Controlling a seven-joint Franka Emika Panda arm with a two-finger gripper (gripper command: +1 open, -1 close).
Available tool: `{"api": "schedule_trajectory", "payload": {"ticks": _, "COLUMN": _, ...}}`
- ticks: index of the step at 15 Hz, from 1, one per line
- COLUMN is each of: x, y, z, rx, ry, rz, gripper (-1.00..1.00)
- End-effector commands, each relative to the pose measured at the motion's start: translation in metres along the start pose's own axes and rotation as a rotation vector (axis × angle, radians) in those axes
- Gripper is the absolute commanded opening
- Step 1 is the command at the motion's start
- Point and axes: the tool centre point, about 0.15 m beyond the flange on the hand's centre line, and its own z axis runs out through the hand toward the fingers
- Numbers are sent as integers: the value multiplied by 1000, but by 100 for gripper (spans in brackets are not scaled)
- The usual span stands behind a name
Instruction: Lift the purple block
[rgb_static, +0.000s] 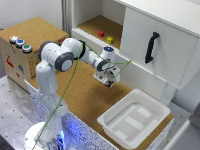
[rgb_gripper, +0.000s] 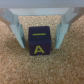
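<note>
In the wrist view the purple block (rgb_gripper: 40, 41) is a small dark cube with a yellow letter A on its side, resting on the cork surface. My gripper (rgb_gripper: 40, 30) is open and straddles it. One finger (rgb_gripper: 18, 29) stands on each side with a narrow gap to the block. In the exterior view my gripper (rgb_static: 109, 81) is low over the cork table (rgb_static: 85, 95) in front of the white cabinet. The block is hidden under it there.
A small red block (rgb_static: 101, 34) and a small yellow block (rgb_static: 110, 39) sit on the cabinet shelf. A cabinet door with a black handle (rgb_static: 151, 47) is on the exterior view's right. A white tray (rgb_static: 134, 118) lies near the front. A box with buttons (rgb_static: 20, 43) stands on the left.
</note>
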Motion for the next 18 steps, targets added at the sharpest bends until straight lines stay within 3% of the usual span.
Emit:
{"api": "schedule_trajectory", "payload": {"ticks": 1, "x": 13, "y": 3, "z": -2, "rx": -65, "ry": -40, "rz": 26, "gripper": -100}}
{"api": "schedule_trajectory", "payload": {"ticks": 7, "x": -1, "y": -23, "z": -64, "rx": -44, "ry": 41, "rz": 14, "gripper": -100}}
{"api": "schedule_trajectory", "payload": {"ticks": 16, "x": -19, "y": -113, "z": -147, "rx": -18, "ry": 140, "rz": -160, "gripper": -100}}
{"api": "schedule_trajectory", "payload": {"ticks": 18, "x": -23, "y": -146, "z": -164, "rx": 28, "ry": 138, "rz": -235, "gripper": -100}}
